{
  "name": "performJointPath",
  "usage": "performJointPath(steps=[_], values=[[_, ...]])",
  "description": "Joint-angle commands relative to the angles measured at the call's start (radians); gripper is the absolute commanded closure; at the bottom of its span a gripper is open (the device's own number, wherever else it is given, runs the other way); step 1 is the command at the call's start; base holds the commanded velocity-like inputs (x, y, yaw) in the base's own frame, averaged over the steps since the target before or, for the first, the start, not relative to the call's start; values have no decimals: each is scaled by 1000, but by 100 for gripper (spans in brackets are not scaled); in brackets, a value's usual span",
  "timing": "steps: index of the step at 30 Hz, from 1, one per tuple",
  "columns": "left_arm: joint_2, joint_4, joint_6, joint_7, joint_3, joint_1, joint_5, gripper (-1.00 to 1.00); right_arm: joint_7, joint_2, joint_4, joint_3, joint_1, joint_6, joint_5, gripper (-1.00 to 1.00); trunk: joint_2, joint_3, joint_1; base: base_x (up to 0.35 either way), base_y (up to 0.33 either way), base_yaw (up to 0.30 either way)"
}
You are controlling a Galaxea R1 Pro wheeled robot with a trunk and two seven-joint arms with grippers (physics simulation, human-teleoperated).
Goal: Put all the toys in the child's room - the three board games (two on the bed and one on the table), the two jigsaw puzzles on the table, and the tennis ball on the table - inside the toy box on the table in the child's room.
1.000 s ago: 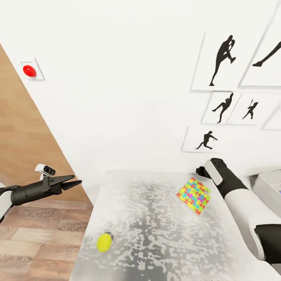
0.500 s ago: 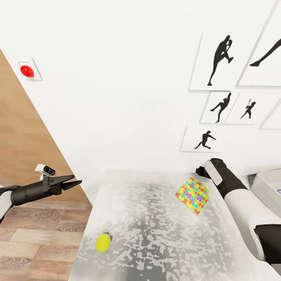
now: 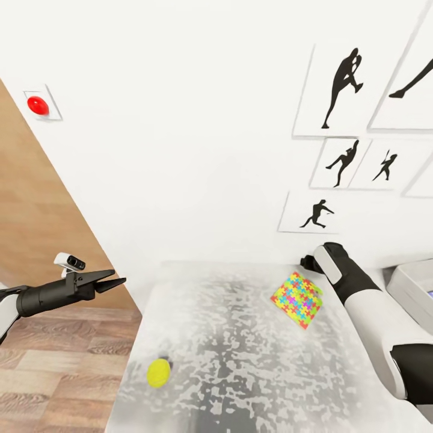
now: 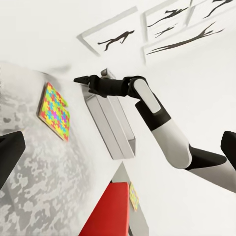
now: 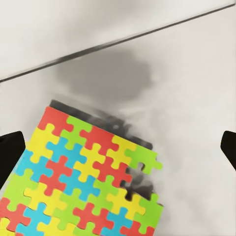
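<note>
Where white wall [image 3: 198, 150] meets floor [image 3: 54, 367], mottled table [image 3: 240, 373].

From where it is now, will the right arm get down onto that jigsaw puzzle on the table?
Probably yes. The right gripper hovers near the jigsaw puzzle, jaws open, and the right wrist view looks straight down on it with nothing between. The puzzle lies flat on the table, so gripping an edge may be awkward.

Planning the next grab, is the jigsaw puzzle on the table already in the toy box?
Out: jigsaw puzzle lies flat on table, beside toy box.
</note>
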Motion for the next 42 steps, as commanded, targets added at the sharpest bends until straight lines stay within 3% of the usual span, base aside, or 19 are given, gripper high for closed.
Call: performJointPath(steps=[1, 11, 23, 32, 42], values=[[1, 0, 4, -2, -2, -1, 3, -100, -9, -1, -1, 6, -2, 2, -10, -100, -2, -4, 1, 0, 0, 0], [1, 0, 3, -2, -2, -1, 3, -100, -13, -1, 0, 6, -47, 3, -15, -100, -2, -20, 1, 0, 0, 0], [2, 0, 4, -3, -1, -1, 3, -100, -12, 6, 1, 6, -53, 0, -16, -100, -2, -40, 1, 0, 0, 0], [43, -2, 1, -4, -2, -1, 4, -100, -9, 18, 2, 7, -53, -5, -15, -100, -2, -54, 1, 0, 0, 0], [50, -2, 0, -4, -2, -1, 4, -100, -8, 27, 2, 6, -53, -7, -15, -100, -2, -71, 1, 0, 0, 0]])
